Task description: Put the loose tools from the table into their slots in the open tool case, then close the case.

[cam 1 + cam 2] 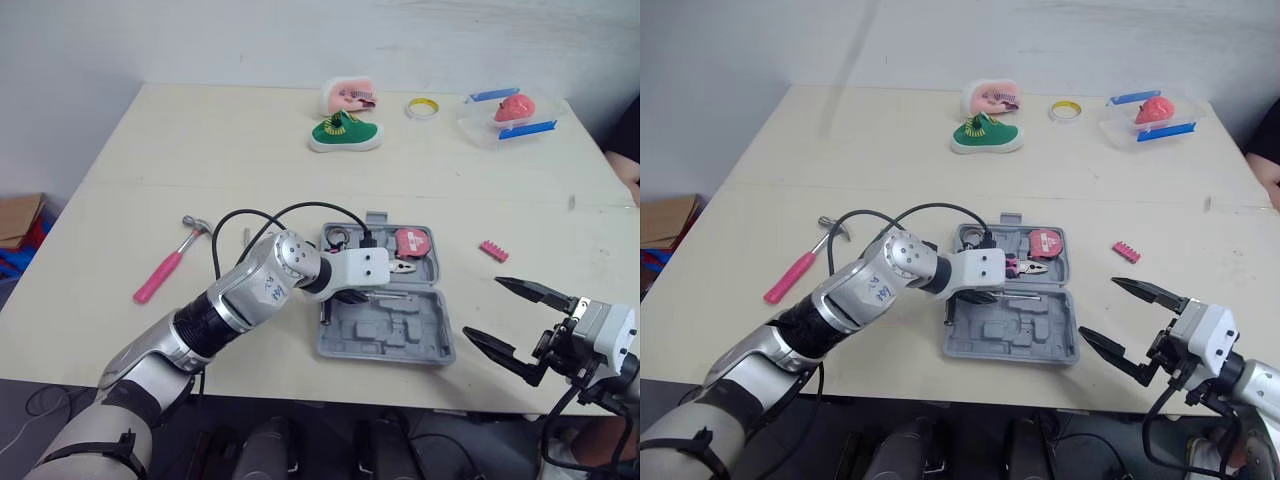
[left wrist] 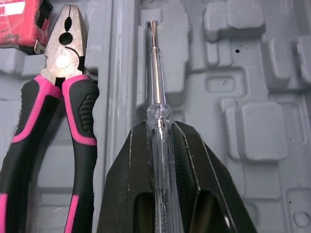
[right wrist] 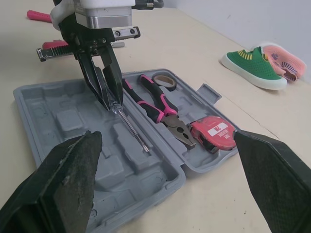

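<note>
Pink-handled hammer (image 1: 165, 268) lies loose on the counter (image 1: 200, 160) at the far left, head at the far end, well apart from the tool case (image 1: 400, 345). Next right, the left end effector (image 3: 111, 99) reaches over the open case with both fingers closed on the clear handle of a screwdriver (image 2: 155, 87). The shaft points toward the case's right side, running along a narrow groove in the near half just beside the hinge ridge. The tip seems to touch the tray, but whether the handle is seated is hard to tell. The case lies flat and open in the middle of the counter. In its far half sit what looks like a dark tape roll (image 3: 164, 80) at the left, then pink-and-black pliers (image 3: 160, 109) with the nose toward the right, then a red tape measure (image 3: 213, 133) at the right end. Right of the case a small pink strip (image 1: 493, 250) lies on the counter, apart from the case. Far right, near the counter's front edge, the right end effector (image 1: 482, 307) hangs with its fingers spread wide, holding nothing, pointing toward the case and clear of it.
</note>
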